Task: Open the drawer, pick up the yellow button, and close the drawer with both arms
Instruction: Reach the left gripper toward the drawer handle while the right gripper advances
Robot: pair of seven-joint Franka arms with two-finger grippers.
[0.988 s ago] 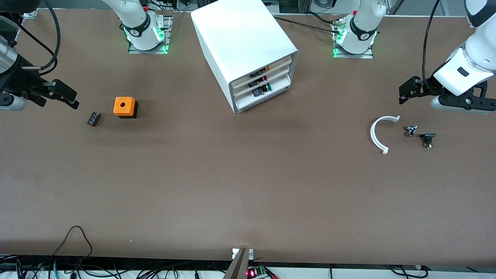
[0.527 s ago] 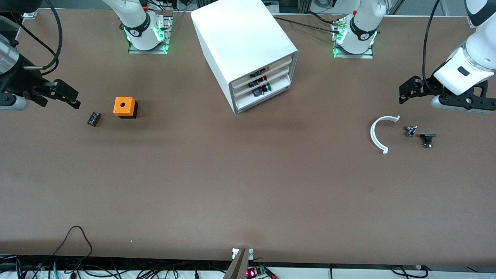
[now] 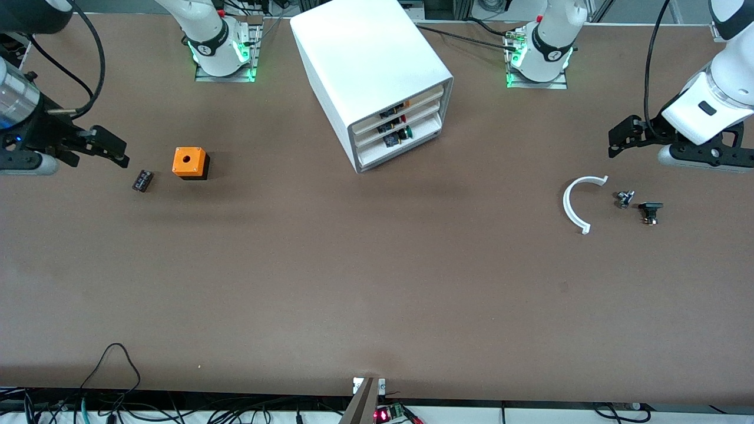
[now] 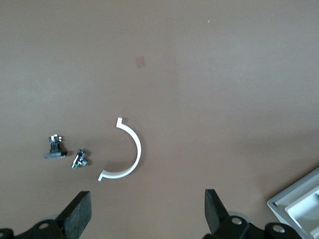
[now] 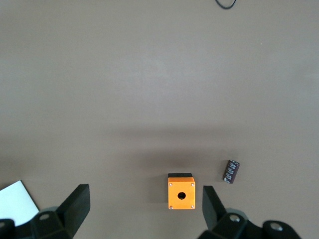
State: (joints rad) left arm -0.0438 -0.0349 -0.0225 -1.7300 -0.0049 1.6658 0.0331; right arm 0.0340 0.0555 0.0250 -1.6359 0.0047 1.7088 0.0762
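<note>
The big white cabinet (image 3: 371, 65) stands between the arm bases, its three drawers facing the front camera at a slant. The top drawer (image 3: 412, 101) looks shut. In it I see a small black part with an orange-yellow cap, the button (image 3: 396, 109). My right gripper (image 3: 115, 152) is open and empty over the table at the right arm's end, beside the orange cube (image 3: 189, 162). In the right wrist view my right gripper (image 5: 144, 211) has wide jaws. My left gripper (image 3: 618, 138) is open and empty at the left arm's end; its jaws also stand wide in the left wrist view (image 4: 148, 211).
A dark cylinder (image 3: 142, 180) lies beside the orange cube (image 5: 181, 192). A white arc piece (image 3: 574, 203) and two small dark parts (image 3: 625, 198) (image 3: 650, 211) lie under my left gripper. Red-capped and green-capped buttons sit in the lower drawers. Cables run along the table's near edge.
My right gripper has shifted a little toward the orange cube. My left gripper has hardly moved. Nothing on the table has moved.
</note>
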